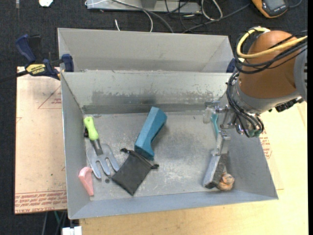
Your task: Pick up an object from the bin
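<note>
Arm: it stood in from the right, its orange cover [266,65] and a loop of cables up over the bin's right wall, the tool slanting down and leftward into the bin.
Gripper: the gripper [212,182] was down low in the near right corner, its tip on or just above the floor, close to the front wall.
Grip: there was no telling from this angle how wide the tool was spread, or whether it had hold of anything; it read as one long grey slanted bar.
Nearest thing: a small brown lumpy thing [226,181], rounded, lay just beside the tip on its right, touching it or very nearly so, tucked in where the floor met the right wall.
Blue block: a long blue block [150,130] lay tilted in the middle of the floor, upper end toward the back wall, well apart from the gripper.
Black pouch: a flat black pouch [131,175] lay at the block's lower end, touching it, near the front wall.
Garden fork: a green-handled garden fork [98,153] lay on the left, handle toward the back, grey prongs toward the front, just left of the pouch.
Pink piece: a small pink piece [86,180] lay in the near left corner, beside the prongs.
Bin: the grey bin [146,89] held these five things on its floor, some of them close together.
</note>
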`<state>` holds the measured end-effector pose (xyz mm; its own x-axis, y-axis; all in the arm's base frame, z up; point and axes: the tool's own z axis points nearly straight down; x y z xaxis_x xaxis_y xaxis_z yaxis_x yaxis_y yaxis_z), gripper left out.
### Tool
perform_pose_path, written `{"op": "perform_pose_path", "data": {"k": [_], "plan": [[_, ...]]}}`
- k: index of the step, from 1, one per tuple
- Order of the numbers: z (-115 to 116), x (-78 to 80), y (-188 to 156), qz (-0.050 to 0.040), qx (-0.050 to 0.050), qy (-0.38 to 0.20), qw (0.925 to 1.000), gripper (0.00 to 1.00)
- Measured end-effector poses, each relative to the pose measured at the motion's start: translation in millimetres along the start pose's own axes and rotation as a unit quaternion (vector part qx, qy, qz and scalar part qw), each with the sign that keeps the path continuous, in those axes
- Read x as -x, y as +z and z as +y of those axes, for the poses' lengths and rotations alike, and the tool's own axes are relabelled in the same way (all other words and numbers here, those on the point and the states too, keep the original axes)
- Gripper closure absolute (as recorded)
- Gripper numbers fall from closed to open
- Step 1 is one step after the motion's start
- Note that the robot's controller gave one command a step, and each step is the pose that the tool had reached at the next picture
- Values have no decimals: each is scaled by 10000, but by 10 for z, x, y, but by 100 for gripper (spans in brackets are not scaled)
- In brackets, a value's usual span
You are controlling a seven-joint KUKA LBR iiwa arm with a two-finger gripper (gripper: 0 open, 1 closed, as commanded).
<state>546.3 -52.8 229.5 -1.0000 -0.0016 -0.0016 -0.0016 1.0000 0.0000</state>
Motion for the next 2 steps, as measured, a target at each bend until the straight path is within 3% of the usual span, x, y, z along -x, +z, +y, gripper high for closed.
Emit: {"op": "perform_pose_path", "data": {"k": [1,2], "plan": [[-1,0,0,0,0,0,10000,0],[-861,-329,706,-2,4,-1741,9847,100]]}}
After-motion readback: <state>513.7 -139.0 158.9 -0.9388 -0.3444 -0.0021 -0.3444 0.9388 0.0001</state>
